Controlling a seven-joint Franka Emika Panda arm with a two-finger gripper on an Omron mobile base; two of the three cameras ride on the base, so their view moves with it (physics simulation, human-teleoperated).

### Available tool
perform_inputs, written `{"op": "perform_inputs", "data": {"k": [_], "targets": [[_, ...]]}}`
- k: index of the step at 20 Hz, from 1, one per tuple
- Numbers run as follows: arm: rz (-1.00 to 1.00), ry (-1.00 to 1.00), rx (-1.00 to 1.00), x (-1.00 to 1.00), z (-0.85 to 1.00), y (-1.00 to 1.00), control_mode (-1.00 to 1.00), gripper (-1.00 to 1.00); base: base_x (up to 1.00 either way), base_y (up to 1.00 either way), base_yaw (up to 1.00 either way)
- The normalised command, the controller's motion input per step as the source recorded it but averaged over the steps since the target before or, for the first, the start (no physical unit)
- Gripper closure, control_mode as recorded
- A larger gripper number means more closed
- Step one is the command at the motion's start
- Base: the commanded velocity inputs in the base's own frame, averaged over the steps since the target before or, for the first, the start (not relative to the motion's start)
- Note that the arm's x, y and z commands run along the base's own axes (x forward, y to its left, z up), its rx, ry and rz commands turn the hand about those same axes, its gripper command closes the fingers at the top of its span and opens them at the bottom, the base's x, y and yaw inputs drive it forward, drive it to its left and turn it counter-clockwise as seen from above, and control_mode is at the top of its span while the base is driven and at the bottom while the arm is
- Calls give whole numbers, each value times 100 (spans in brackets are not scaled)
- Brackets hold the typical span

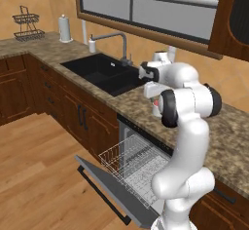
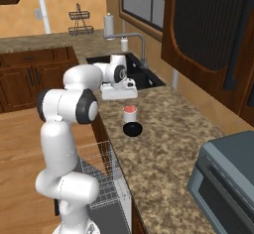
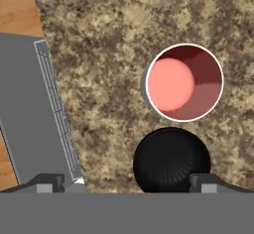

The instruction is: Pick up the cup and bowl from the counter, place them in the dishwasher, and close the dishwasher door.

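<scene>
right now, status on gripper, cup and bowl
Gripper open, empty, above counter. Cup and bowl side by side, untouched. Dishwasher door down, rack out. Nothing in the way.

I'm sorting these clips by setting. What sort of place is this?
A rendered home kitchen, by the look of it: a speckled granite counter with a black sink and faucet, and a built-in dishwasher standing open among wooden cabinets.

1. Cup [image 2: 129, 114] – white, pink-red inside, upright on the counter [image 2: 163, 144], near its front edge.
2. Bowl [image 2: 132, 129] – glossy black, just beside the cup.
3. Dishwasher [image 1: 146, 148] – door [image 1: 109, 187] dropped open, white rack [image 1: 133, 168] pulled out.
</scene>
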Motion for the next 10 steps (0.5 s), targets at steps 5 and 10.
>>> {"op": "perform_inputs", "data": {"k": [5,10], "targets": [[8,-3,1,46,-22,-7,-100,-100,0,0,0],[5,0,0,39,-35,0,-100,-100,0,0,0]]}}
